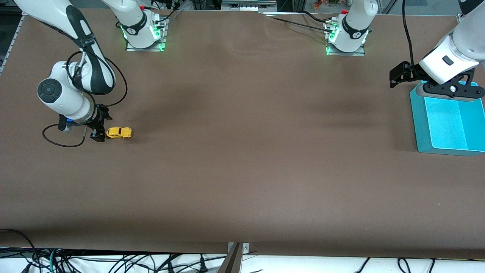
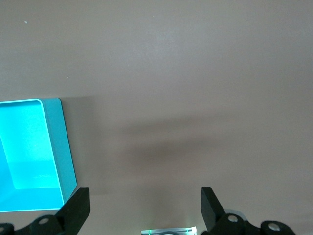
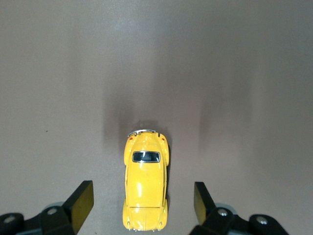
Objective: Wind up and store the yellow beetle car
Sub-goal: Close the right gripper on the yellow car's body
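The yellow beetle car (image 1: pixel 119 132) rests on the brown table near the right arm's end. In the right wrist view the car (image 3: pixel 145 188) lies between my open fingers without touching either. My right gripper (image 1: pixel 99 130) is low at the table, at one end of the car, with its fingers (image 3: pixel 81 200) spread wide. My left gripper (image 1: pixel 398 74) is open and empty in the air beside the teal bin (image 1: pixel 420 125), at the left arm's end. The bin also shows in the left wrist view (image 2: pixel 61 147).
The teal bin has nothing in it. The right arm's black cable (image 1: pixel 60 142) hangs in a loop beside the right gripper. The arm bases (image 1: pixel 144 36) stand along the table edge farthest from the front camera.
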Tool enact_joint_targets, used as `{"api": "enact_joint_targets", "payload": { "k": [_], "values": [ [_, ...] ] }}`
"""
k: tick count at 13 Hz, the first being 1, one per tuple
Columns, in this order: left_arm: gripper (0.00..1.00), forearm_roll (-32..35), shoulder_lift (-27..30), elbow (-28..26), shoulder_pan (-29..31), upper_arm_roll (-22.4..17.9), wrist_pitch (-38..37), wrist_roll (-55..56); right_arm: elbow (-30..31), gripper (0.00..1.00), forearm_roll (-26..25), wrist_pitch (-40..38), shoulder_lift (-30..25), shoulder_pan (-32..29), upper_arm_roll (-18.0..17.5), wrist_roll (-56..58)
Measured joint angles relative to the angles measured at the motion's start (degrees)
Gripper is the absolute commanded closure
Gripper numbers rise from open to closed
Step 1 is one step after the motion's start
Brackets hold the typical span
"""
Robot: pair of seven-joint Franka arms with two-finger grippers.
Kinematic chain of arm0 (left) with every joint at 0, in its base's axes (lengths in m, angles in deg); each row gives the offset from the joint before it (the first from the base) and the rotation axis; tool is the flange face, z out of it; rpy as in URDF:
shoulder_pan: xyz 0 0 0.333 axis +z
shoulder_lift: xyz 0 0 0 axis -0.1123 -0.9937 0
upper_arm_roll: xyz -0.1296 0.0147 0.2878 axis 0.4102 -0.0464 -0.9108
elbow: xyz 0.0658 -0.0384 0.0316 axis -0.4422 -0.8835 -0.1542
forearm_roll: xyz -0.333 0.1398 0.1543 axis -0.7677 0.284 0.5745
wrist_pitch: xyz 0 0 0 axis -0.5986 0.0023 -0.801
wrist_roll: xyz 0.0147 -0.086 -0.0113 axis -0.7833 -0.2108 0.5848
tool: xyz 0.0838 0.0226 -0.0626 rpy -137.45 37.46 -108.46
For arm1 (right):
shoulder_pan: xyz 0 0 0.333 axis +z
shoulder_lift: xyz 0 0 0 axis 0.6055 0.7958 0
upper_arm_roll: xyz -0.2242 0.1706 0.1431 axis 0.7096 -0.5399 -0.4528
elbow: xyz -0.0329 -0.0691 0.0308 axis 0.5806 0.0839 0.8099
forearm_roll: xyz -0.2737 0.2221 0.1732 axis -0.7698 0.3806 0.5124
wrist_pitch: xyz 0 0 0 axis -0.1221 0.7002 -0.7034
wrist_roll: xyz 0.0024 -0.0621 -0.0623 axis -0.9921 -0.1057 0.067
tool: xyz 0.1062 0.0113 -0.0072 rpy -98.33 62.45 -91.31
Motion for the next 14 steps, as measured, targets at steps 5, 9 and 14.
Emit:
{"api": "enact_joint_targets", "payload": {
  "k": [5,9,14],
  "values": [
    [0.0,0.0,0.0,0.0,0.0,0.0,0.0,0.0,0.0,0.06,0.0,3.4,2.8,0.0,0.0,0.0],
    [0.0,0.0,0.0,0.0,0.0,0.0,0.0,0.0,0.0,0.4,0.0,3.7,3.2,0.0,0.0,0.0],
    [0.0,0.0,0.0,0.0,0.1,0.0,-0.1,0.0,0.6,0.42,0.0,3.7,3.3,0.0,0.0,-0.1]
  ]
}}
